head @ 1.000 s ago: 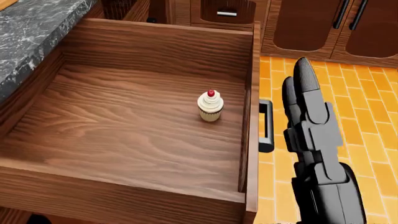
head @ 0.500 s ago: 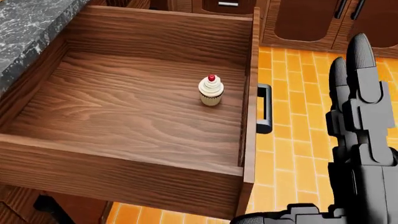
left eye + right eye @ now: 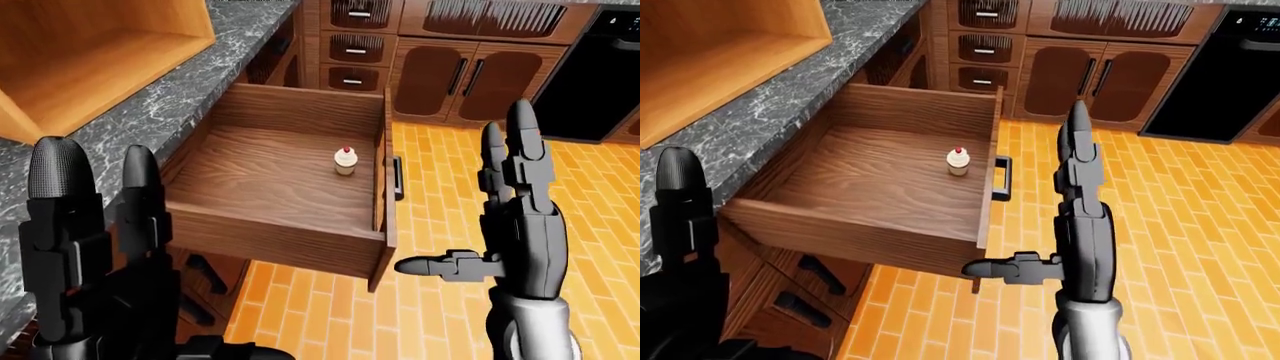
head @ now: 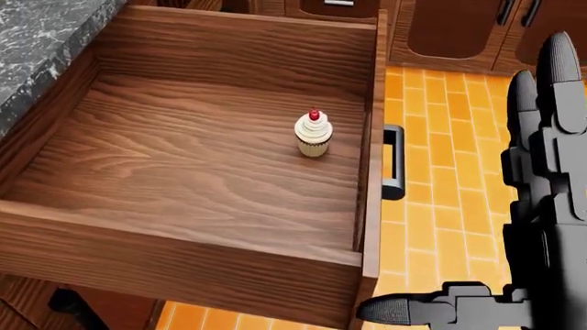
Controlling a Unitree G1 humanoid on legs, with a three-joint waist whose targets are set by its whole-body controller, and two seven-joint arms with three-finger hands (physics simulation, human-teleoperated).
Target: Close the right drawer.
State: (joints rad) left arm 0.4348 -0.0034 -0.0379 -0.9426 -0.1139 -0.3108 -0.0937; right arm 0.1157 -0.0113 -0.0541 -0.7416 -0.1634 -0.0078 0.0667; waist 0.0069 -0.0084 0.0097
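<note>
The right drawer (image 4: 371,103) stands pulled far out from under the grey counter, its front panel facing the view's right with a black handle (image 4: 393,161). A small cupcake (image 4: 314,134) stands upright on the drawer floor near that panel. My right hand (image 3: 500,180) is open to the right of the handle and apart from it, fingers pointing up, thumb (image 4: 394,309) reaching left toward the panel's lower corner. My left hand (image 3: 100,217) is open at the bottom left of the left-eye view, over the counter edge, holding nothing.
A speckled grey counter (image 3: 190,90) runs along the left with an open wooden box (image 3: 90,52) on it. Shut drawers (image 3: 355,49), cabinet doors (image 3: 465,75) and a black appliance (image 3: 600,75) line the top. Orange brick floor (image 3: 450,300) lies to the right.
My right hand has moved right and away from the handle, and its thumb has come into view at the bottom. The head view has shifted a little. The drawer and cupcake stay put.
</note>
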